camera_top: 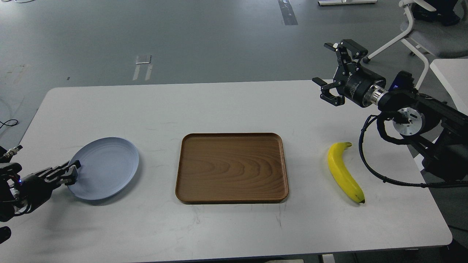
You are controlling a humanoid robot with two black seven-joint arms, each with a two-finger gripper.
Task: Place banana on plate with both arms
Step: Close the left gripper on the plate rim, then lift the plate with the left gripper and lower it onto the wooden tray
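Grey floor with tape marks stretches behind a white desk (234, 109), and a white office chair (420, 33) stands off to the far right.

On the desk, the banana (344, 171) lies toward the right edge, its long axis running from the greenish stem at the far end to the dark tip nearest me, slightly slanted to the right as it comes closer. My right claw (331, 71) hangs above the far right part of the desk, fingers spread wide and holding nothing. The banana sits nearer to me than that claw and below it, well apart from it. This arm is plainly the closer one to the fruit, so I judge the pick falls to it: come back and down, then turn so the fingers cross the banana's length.

The plate (104, 168) is held a little above the left side of the desk. My left claw (69, 175) is at its near-left rim, and the fingers look pinched onto that rim, though they are dark and small.

Between plate and banana lies a brown wooden tray (232, 168), bare, touching neither.
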